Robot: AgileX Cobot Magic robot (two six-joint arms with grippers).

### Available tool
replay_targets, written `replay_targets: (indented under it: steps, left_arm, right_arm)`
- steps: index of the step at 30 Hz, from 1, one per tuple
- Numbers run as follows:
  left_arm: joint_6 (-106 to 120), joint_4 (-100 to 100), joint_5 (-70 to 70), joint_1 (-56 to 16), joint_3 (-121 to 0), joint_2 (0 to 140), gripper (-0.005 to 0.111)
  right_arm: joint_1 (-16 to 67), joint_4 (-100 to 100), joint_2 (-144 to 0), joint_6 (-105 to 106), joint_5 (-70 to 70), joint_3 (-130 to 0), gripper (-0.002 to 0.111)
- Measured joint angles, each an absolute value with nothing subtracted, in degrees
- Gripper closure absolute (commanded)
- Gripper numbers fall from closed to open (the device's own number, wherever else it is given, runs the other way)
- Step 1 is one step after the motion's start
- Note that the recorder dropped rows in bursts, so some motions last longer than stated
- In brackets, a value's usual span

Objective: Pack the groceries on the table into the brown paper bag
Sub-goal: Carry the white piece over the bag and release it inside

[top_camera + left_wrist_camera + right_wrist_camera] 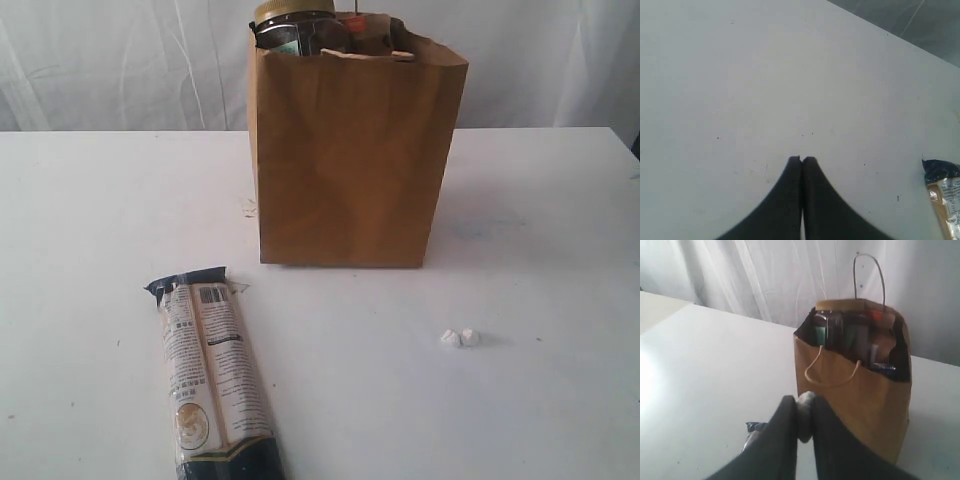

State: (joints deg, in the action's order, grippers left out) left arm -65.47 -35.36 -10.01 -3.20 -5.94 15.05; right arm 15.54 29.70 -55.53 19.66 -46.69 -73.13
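The left gripper (801, 160) has its two black fingers (780, 205) pressed flat together, tips level, with no gap between them. The right gripper (803, 401) has its black fingers (781, 440) drawn nearly together, and a pale grey lump (805, 415) is pinched in the narrow space between the tips. The left claw tilts downward; the right claw points more level.

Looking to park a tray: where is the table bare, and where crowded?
In the exterior view, bare table lies right of the brown paper bag, and left of it, behind the long cream-black packet. The front right is open too, apart from two small white bits. Crowded: the bag's mouth, packed to the brim.
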Motion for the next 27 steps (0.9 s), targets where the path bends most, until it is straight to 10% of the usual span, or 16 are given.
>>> replay_targets:
  steps: [27]
  left_arm:
    - [-65.47, -35.36, -10.01, -3.2, -5.94, 15.05, 0.107]
  right_arm:
    - [15.54, 42.28, -85.1, 24.67, -50.71, -91.97, 0.108]
